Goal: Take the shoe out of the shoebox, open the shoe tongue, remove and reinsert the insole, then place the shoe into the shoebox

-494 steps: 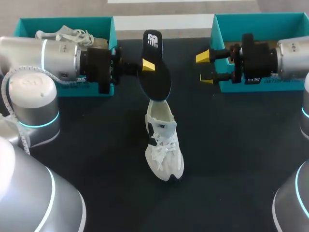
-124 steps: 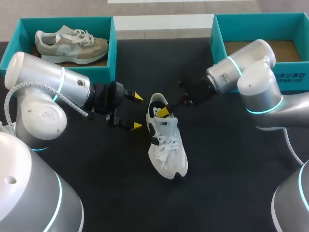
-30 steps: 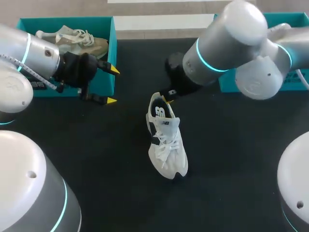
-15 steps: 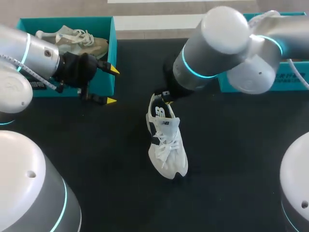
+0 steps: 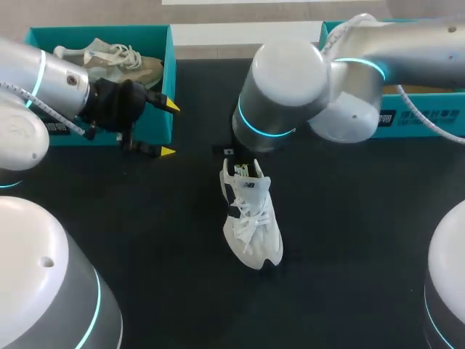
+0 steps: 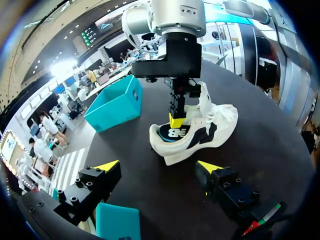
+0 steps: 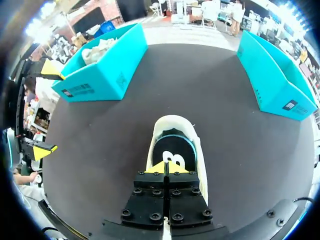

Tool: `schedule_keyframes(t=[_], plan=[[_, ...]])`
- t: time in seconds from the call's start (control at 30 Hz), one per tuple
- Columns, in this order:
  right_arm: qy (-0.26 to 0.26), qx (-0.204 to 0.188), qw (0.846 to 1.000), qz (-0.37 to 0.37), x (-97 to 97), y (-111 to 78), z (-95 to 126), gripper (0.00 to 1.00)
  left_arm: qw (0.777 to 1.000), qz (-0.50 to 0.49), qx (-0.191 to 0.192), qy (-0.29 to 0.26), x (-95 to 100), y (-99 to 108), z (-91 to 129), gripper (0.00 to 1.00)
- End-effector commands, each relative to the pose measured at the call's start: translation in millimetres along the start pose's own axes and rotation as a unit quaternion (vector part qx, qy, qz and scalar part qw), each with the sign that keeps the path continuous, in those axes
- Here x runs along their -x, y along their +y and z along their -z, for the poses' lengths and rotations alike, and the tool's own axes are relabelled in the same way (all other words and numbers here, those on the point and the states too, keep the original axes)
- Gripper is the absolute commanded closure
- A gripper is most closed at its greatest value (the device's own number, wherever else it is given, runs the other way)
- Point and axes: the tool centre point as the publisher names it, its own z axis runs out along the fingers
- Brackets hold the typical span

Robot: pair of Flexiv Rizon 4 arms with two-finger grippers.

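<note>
bright, even overhead light, with soft shadows and mild glare.

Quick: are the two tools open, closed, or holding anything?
Left tool: open, empty.
Right tool: closed, empty, tips inside the white shoe.

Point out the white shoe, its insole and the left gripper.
white shoe (image 5: pixel 248 217), head view, on the laces.
insole (image 7: pixel 172 150), right wrist view, on its black surface inside the shoe.
left gripper (image 6: pixel 158 166), left wrist view, midway between its yellow tips.

White shoe (image 5: pixel 251 218), black side panels; black insole (image 7: pixel 173 150); teal shoebox (image 5: pixel 102 33); black table (image 5: pixel 349 225).
</note>
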Motion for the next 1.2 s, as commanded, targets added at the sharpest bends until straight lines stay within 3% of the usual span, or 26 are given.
schedule_keyframes(t=[0.03,0.23,0.5,0.67,0.97,1.2], plan=[[0.005,0.001,1.000,0.000,5.3,-6.4,-8.8,1.00,1.000,0.000,0.002,0.000,-0.8,-0.9,0.2,0.00],[-0.009,-0.007,1.000,0.005,17.2,-8.1,-16.7,1.00,1.000,0.000,0.002,0.000,-0.8,-0.9,0.2,0.00],[-0.009,-0.040,0.999,0.026,16.0,-12.5,-41.2,1.00,1.000,0.000,0.002,0.000,-0.8,-0.9,0.2,0.00],[-0.021,-0.043,0.999,0.024,19.8,-14.6,-41.3,1.00,1.000,0.000,0.002,0.000,-0.8,-0.9,0.2,0.00],[-0.036,-0.002,0.998,0.044,15.7,9.6,-19.3,1.00,1.000,0.000,0.002,0.000,-0.8,-0.9,0.2,0.00],[-0.024,-0.001,0.998,0.061,4.3,23.0,-40.3,1.00,1.000,0.000,0.002,0.000,-0.8,-0.9,0.2,0.00]])
